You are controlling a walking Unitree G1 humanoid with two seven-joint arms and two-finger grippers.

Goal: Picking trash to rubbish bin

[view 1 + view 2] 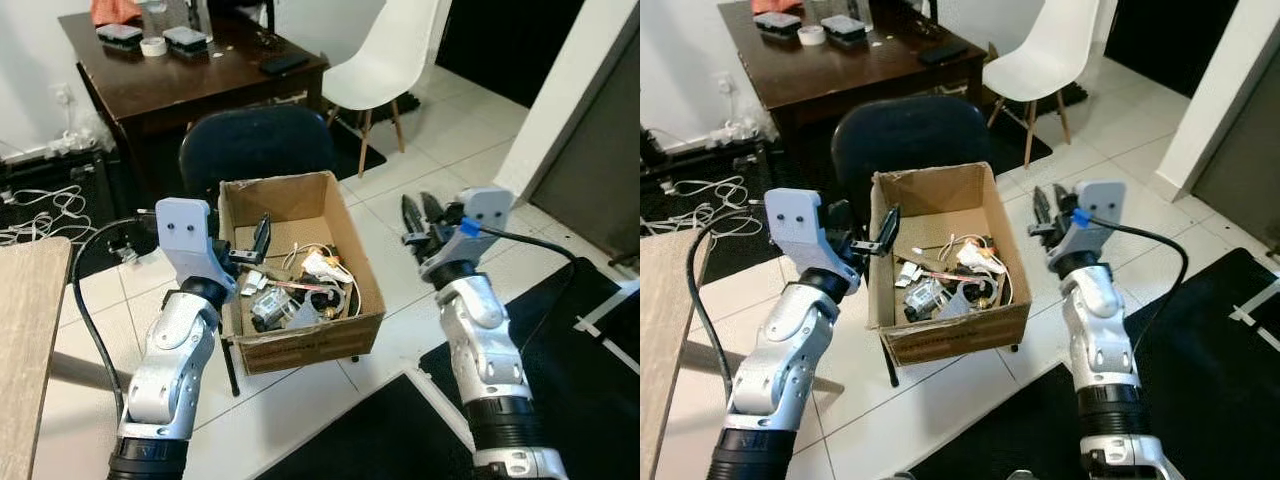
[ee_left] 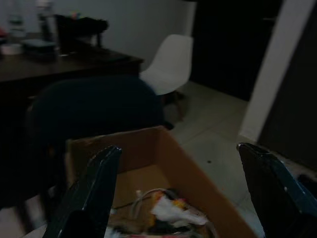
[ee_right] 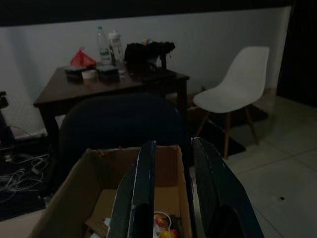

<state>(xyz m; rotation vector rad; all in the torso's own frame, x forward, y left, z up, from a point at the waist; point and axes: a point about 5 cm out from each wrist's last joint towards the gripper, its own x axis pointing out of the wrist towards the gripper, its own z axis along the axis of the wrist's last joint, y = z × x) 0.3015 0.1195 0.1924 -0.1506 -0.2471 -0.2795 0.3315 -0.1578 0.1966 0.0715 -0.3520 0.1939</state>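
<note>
An open cardboard box [image 1: 299, 186] stands before me, raised on thin black legs. It holds mixed trash [image 1: 300, 292]: white wrappers, cables and small scraps. My left gripper [image 1: 245, 245] hovers at the box's left wall, open, with nothing between its wide-spread fingers [image 2: 94, 188]. My right gripper [image 1: 418, 215] is held up to the right of the box, apart from it, pointing away from me. Its fingers [image 3: 141, 193] stand close together with only a narrow gap and hold nothing. The box and its trash also appear dimly below the left gripper [image 2: 178, 153] and the right gripper [image 3: 173, 148].
A dark blue chair [image 1: 255, 140] stands under the box, and a dark wooden table [image 1: 180, 85] with small items behind that. A white chair [image 1: 385, 55] is at the back right. Cables [image 1: 45, 205] lie at the left, a light wooden tabletop [image 1: 25, 330] nearer, black mats [image 1: 590, 340] on the tiles.
</note>
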